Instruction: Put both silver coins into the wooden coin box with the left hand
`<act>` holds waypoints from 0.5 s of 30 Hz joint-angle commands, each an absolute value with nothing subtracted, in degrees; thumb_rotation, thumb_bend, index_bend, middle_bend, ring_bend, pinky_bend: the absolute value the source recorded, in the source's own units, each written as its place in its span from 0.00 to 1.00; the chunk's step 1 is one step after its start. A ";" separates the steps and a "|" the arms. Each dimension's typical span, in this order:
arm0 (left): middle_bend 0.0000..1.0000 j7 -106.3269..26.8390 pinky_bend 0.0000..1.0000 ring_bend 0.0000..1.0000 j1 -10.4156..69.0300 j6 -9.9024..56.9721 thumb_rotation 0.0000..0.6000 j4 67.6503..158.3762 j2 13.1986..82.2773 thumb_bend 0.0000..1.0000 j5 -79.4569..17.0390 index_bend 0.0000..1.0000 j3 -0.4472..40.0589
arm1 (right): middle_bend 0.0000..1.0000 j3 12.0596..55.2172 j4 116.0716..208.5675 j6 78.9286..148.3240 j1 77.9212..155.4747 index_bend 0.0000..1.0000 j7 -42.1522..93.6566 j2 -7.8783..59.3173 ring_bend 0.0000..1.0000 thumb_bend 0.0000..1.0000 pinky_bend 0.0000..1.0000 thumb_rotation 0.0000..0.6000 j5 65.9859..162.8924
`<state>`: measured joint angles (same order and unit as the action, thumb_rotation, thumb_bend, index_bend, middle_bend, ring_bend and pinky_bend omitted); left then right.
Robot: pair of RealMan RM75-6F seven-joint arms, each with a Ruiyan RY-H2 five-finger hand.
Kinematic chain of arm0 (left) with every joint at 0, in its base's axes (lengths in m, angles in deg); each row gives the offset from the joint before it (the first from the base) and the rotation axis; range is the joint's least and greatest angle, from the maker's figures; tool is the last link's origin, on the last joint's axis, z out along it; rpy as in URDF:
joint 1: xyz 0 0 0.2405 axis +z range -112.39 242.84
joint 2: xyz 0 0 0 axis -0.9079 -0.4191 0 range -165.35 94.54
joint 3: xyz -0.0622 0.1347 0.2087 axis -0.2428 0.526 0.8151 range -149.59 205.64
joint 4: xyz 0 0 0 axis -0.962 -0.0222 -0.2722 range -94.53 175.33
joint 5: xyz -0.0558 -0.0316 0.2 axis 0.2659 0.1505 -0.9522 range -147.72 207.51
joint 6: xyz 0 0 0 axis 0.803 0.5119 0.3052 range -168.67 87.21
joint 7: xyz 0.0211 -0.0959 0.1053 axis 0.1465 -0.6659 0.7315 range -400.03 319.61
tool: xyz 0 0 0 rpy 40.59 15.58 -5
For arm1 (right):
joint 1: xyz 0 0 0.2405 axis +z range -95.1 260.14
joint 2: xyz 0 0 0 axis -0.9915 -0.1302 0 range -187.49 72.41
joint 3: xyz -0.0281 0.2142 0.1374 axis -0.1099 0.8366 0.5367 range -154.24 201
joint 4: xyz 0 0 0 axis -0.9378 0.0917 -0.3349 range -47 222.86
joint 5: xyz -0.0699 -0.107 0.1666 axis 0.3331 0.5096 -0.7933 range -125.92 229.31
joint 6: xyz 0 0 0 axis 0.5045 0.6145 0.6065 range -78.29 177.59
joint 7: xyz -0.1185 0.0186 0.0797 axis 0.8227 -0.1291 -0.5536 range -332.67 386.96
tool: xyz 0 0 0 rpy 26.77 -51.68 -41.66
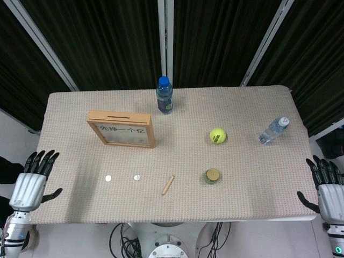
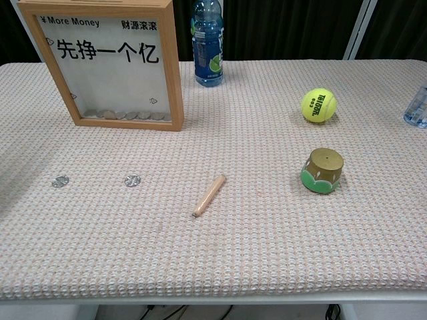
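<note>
Two silver coins lie flat on the table mat in front of the box: one (image 1: pixel 108 178) (image 2: pixel 60 181) to the left, the other (image 1: pixel 137 177) (image 2: pixel 132 179) to its right. The wooden coin box (image 1: pixel 122 129) (image 2: pixel 112 63) stands upright with a slot on top and several coins behind its window. My left hand (image 1: pixel 33 181) hangs off the table's left edge, fingers spread, holding nothing. My right hand (image 1: pixel 328 185) is off the right edge, also with fingers spread and nothing in it. Neither hand shows in the chest view.
A wooden peg (image 1: pixel 167 185) (image 2: pixel 209 195) lies right of the coins. A small green-and-gold pot (image 1: pixel 212 176) (image 2: pixel 322 171), a tennis ball (image 1: pixel 217 135) (image 2: pixel 318 105), an upright blue bottle (image 1: pixel 165 95) (image 2: pixel 207 41) and an upright clear bottle (image 1: pixel 274 130) (image 2: pixel 417 107) stand further right and back.
</note>
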<state>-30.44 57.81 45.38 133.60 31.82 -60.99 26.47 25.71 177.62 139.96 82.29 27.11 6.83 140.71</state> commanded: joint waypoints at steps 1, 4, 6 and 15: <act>0.05 -30.24 0.04 0.00 57.80 45.17 1.00 133.78 31.69 0.11 -60.87 0.07 26.52 | 0.00 25.70 177.59 139.81 82.31 0.00 27.13 6.81 0.00 0.18 0.00 1.00 140.64; 0.05 -30.01 0.04 0.00 57.83 45.09 1.00 133.85 31.71 0.11 -60.82 0.07 26.63 | 0.00 25.70 177.44 139.67 82.31 0.00 26.97 6.92 0.00 0.18 0.00 1.00 140.52; 0.05 -29.99 0.04 0.00 57.90 45.18 1.00 133.86 31.78 0.11 -60.87 0.07 26.69 | 0.00 25.71 177.32 139.71 82.30 0.00 26.86 6.97 0.00 0.18 0.00 1.00 140.55; 0.06 -30.30 0.06 0.00 57.50 46.08 1.00 132.86 32.76 0.11 -64.14 0.13 27.46 | 0.00 25.85 177.42 140.04 82.09 0.00 26.31 6.49 0.00 0.18 0.00 1.00 140.48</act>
